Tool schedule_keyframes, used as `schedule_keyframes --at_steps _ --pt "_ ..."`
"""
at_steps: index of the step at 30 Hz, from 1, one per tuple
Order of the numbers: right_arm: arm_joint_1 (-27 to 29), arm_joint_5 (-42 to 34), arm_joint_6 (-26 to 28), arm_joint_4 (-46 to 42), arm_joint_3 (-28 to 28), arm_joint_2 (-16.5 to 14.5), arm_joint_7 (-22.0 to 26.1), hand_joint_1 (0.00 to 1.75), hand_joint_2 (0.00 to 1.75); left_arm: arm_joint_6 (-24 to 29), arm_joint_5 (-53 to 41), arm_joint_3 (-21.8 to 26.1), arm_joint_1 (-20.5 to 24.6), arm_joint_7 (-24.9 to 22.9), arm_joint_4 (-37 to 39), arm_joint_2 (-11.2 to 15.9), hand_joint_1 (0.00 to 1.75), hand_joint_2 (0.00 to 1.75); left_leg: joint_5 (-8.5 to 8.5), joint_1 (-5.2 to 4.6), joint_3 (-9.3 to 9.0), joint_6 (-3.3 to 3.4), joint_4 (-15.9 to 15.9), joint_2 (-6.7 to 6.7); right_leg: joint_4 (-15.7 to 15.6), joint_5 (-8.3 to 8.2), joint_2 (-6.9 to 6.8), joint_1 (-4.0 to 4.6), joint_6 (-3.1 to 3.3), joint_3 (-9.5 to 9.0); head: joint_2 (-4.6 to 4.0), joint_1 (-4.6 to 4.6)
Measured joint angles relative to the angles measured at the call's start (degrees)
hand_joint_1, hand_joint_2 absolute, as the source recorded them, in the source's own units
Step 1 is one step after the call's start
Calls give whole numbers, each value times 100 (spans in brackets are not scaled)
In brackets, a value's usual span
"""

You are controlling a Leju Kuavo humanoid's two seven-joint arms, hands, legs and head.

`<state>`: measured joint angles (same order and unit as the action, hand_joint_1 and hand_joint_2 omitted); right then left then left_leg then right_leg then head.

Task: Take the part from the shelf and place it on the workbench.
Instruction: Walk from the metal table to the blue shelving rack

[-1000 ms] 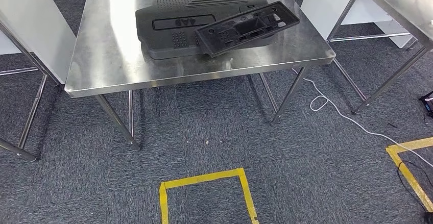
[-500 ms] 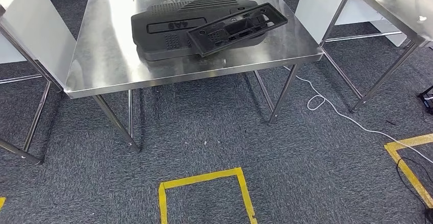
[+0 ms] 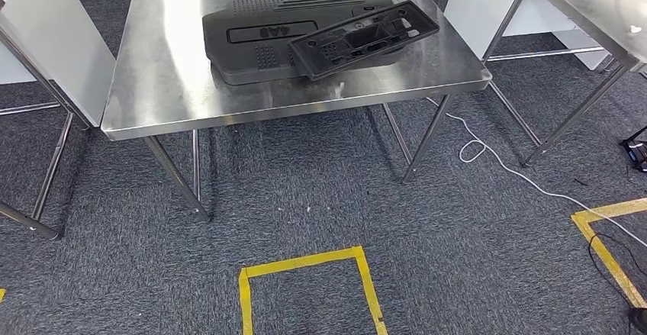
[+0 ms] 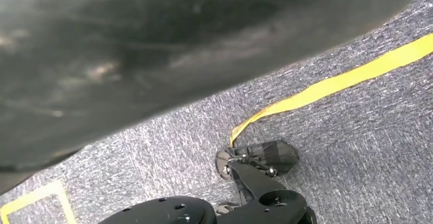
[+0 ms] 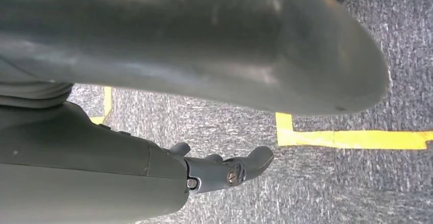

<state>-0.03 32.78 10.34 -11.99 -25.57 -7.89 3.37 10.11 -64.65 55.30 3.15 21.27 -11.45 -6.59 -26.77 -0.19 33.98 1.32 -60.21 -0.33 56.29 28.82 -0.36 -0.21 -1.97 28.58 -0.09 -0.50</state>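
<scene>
Head view: a steel counter [image 3: 175,83] carries a large black panel [image 3: 259,41]; a smaller black part [image 3: 365,39] lies tilted across the panel's right end, touching it. On the carpet [image 3: 305,190] before the counter sit a yellow tape outline [image 3: 305,262] and a white cable [image 3: 488,156].

Left wrist view: the left hand [image 4: 153,45] is a dark blur above carpet and tape; whether its fingers are apart or together cannot be told.

Right wrist view: the right hand [image 5: 219,170] hangs over carpet, fingers [image 5: 255,160] extended, holding nothing.
</scene>
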Motion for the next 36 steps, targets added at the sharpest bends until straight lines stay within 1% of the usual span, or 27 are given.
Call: schedule_keyframes --at_steps 3,5,6,8,9,10,11,12,13,14,15,16,18,19,20,21,22,24,25,26,27,29,30,31,32,34,36 --pt "-2 18 2 3 0 -22 0 0 0 3 -1 1 0 2 0 -1 0 0 28 -4 4 52 22 2 -3 -15 0 -12 -56 10 0 2" --pt "-3 26 2 4 0 -31 0 0 0 9 -2 2 2 2 0 -10 0 0 74 37 -7 110 84 17 127 57 9 -12 -76 64 0 -6" --pt "-4 29 2 5 0 -31 -1 0 0 13 -3 1 3 2 0 -15 0 0 97 61 -7 139 114 29 336 169 14 -15 -67 163 0 -14" --pt "-5 33 2 10 0 -31 -13 0 0 19 -6 1 5 2 0 -20 0 0 120 78 18 159 129 59 1064 504 20 -47 -35 536 0 -29" --pt "-2 35 2 13 0 -31 -21 0 0 19 -8 1 4 2 0 -20 0 0 126 81 34 151 128 73 1428 635 20 -70 -39 725 0 -29" --pt "3 37 2 17 0 -30 -31 0 0 19 -9 2 3 2 0 -21 0 0 133 87 44 140 127 88 1646 687 20 -94 -69 844 0 -27" --pt "7 37 2 20 -1 -28 -37 0 0 19 -9 2 2 2 0 -22 0 0 140 98 51 123 126 101 1643 641 18 -118 -127 853 0 -26" --pt "10 37 2 23 -1 -24 -40 0 0 19 -9 2 2 2 0 -26 0 0 147 115 53 100 124 112 1398 506 11 -142 -203 739 0 -26" --pt "8 38 3 25 -2 -21 -42 0 0 19 -9 2 3 3 -1 -28 0 0 153 130 52 65 121 124 986 326 -23 -168 -283 537 0 -29" --pt "-3 40 3 27 -2 -28 -42 0 0 19 -8 3 3 4 -3 -25 0 0 156 130 51 21 114 135 583 166 -83 -182 -336 349 0 -42" --pt "-14 43 3 28 -2 -31 -43 0 0 19 -8 4 3 7 -4 -25 0 0 158 126 47 -29 110 149 274 39 -118 -182 -337 211 0 -49" --pt "-24 48 2 29 -2 -35 -46 0 0 18 -8 5 2 9 -5 -23 0 0 161 115 36 -81 114 163 112 -28 -145 -171 -301 148 0 -47" --pt "-28 64 2 32 -2 -30 -58 0 0 16 -7 8 0 14 -4 -25 0 0 181 127 1 -175 152 196 82 -77 -98 -127 -165 164 0 -32" --pt "-27 80 1 33 -2 -29 -67 0 0 14 -7 8 1 15 -4 -26 0 0 177 147 -7 -216 155 200 78 -94 -76 -134 -109 154 0 -23" --pt "-27 100 0 34 -2 -29 -75 0 0 10 -7 10 1 16 -4 -25 0 0 120 166 8 -244 101 186 70 -116 -49 -140 -65 140 0 -19" --pt "-27 120 -2 34 -2 -30 -84 0 0 7 -7 11 1 17 -4 -25 0 0 3 176 59 -260 -43 160 62 -137 -26 -149 -21 126 0 -6" --pt "-27 136 -4 35 -2 -31 -92 0 0 3 -7 14 0 17 -4 -25 0 0 -180 178 165 -262 -317 122 59 -149 -4 -152 15 114 0 8" --pt "-26 161 -8 38 -1 -33 -100 0 0 1 -7 24 -3 17 -4 -25 0 0 -566 166 468 -251 -1057 78 64 -156 41 -112 57 122 0 25" --pt "-24 168 -9 42 -1 -34 -101 0 0 0 -7 30 -6 17 -3 -26 0 0 -662 162 591 -243 -1347 70 66 -156 72 -91 65 123 0 25" --pt "-21 174 -9 44 -1 -34 -102 0 0 -1 -7 36 -9 17 -3 -26 0 0 -647 160 628 -232 -1444 69 70 -153 109 -75 67 118 0 25" --pt "-18 175 -10 46 -1 -33 -102 0 0 -1 -6 41 -10 18 -2 -26 0 0 -522 160 560 -216 -1319 60 72 -150 152 -63 70 107 0 25" --pt "-18 177 -12 49 -1 -35 -103 0 0 0 -4 51 -12 19 -2 -24 0 0 -150 159 204 -174 -606 -38 81 -133 237 -48 70 85 0 27" --pt "-22 178 -13 50 0 -37 -103 0 0 1 -3 54 -12 21 -2 -24 0 0 -32 158 46 -160 -265 -99 96 -121 273 -34 58 89 0 30" --pt "-26 179 -14 51 0 -38 -103 0 0 1 -2 56 -8 22 -2 -24 0 0 20 150 -47 -151 -49 -149 106 -116 300 -29 36 108 0 31" --pt "-26 180 -14 52 0 -39 -103 0 0 1 -2 56 -3 24 -2 -26 0 0 8 135 -66 -143 22 -173 111 -118 319 -28 9 137 0 35" --pt "-17 193 -14 54 0 -38 -104 0 0 1 -1 57 6 31 -2 -32 0 0 24 117 -51 -106 59 -135 109 -123 342 -51 -43 196 0 36" --pt "-12 234 -14 57 2 -38 -113 0 0 1 2 58 7 43 -3 -36 0 0 52 128 -45 -34 96 -79 305 -10 262 -51 -65 323 0 22"
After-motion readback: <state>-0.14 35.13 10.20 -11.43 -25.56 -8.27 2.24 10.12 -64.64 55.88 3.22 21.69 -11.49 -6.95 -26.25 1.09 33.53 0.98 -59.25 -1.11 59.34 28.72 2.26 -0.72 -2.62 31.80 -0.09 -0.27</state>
